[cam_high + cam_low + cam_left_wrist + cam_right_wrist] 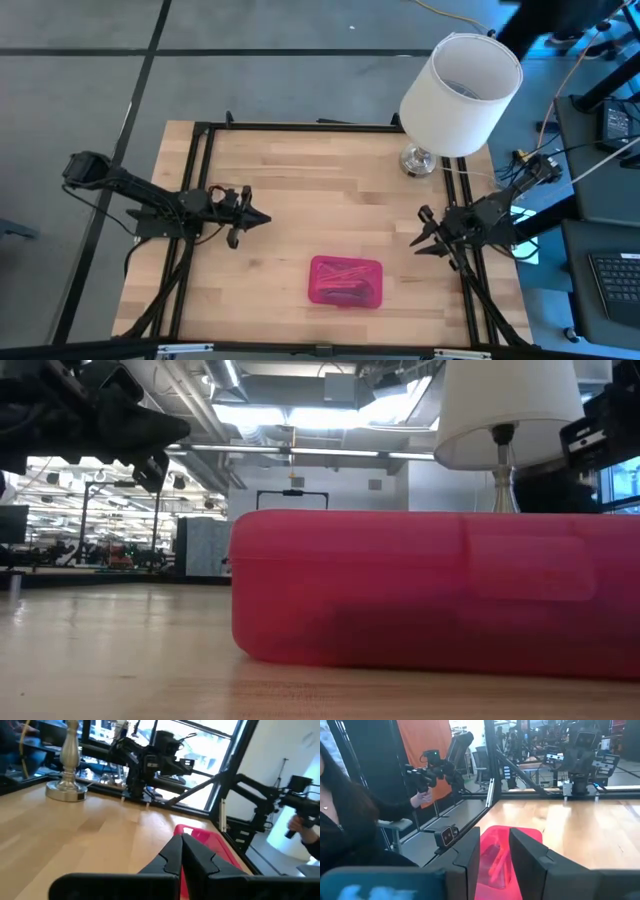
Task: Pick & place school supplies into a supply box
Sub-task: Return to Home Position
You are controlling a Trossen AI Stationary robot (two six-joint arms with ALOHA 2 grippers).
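The supply box (pixel 346 281), a flat pink case, lies on the wooden table near its front edge, between the two arms. It also shows in the low view (pixel 430 590). Thin dark and pink school supplies (pixel 345 290) show inside it. My left gripper (pixel 265 218) hovers shut above the table, left of the box and farther back, pointing level toward the table's right; the box (pixel 212 842) lies just beyond its fingertips (pixel 181 840). My right gripper (pixel 416 239) hovers open on the box's right, pointing left, with nothing between its fingers (pixel 495 845).
A lamp with a white shade (pixel 460 80) and a metal base (pixel 418 160) stands at the far right of the table. Black frame rails (pixel 200 200) run along the table's sides. Beyond the table, a person (pixel 350 820) holds a hand-held control.
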